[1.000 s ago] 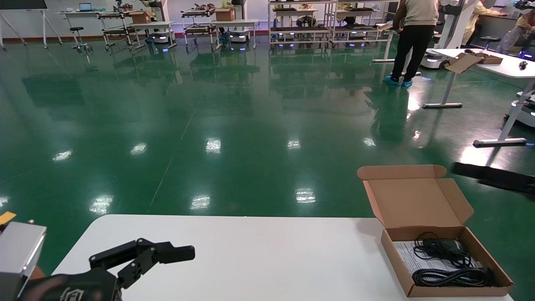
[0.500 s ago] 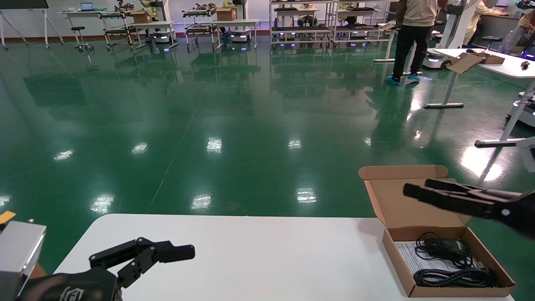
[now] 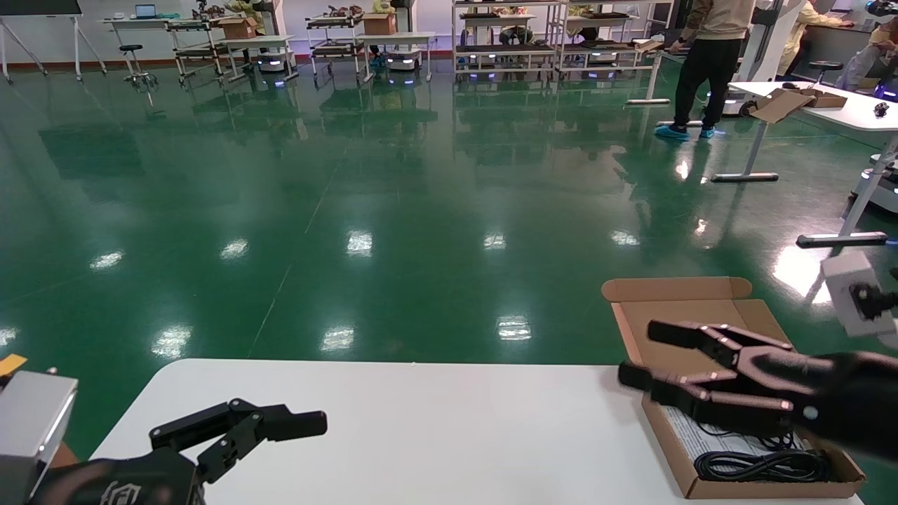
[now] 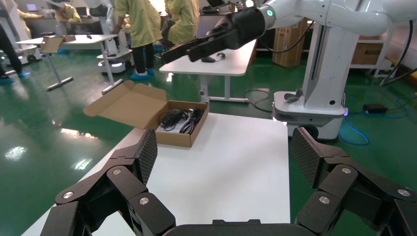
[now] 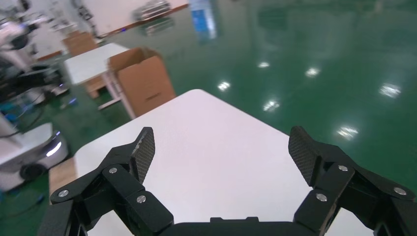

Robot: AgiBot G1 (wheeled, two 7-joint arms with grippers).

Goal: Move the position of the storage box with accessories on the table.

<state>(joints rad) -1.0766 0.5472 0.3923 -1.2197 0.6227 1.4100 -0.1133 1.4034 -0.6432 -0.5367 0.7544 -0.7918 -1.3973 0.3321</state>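
The right gripper (image 3: 642,354) hangs spread over the open box (image 3: 754,435), gripping nothing, its fingers pointing toward the robot's left. The box sits at the table's (image 3: 435,428) right far corner, lid flap up, with black cables (image 3: 761,464) on a white sheet (image 3: 691,433) inside. The left gripper (image 3: 242,429) rests spread over the left near corner.

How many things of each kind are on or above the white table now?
Cardboard storage box: 1
Black cables: 2
White printed sheet: 1
Robot claws, left claw and right claw: 2
Total: 6
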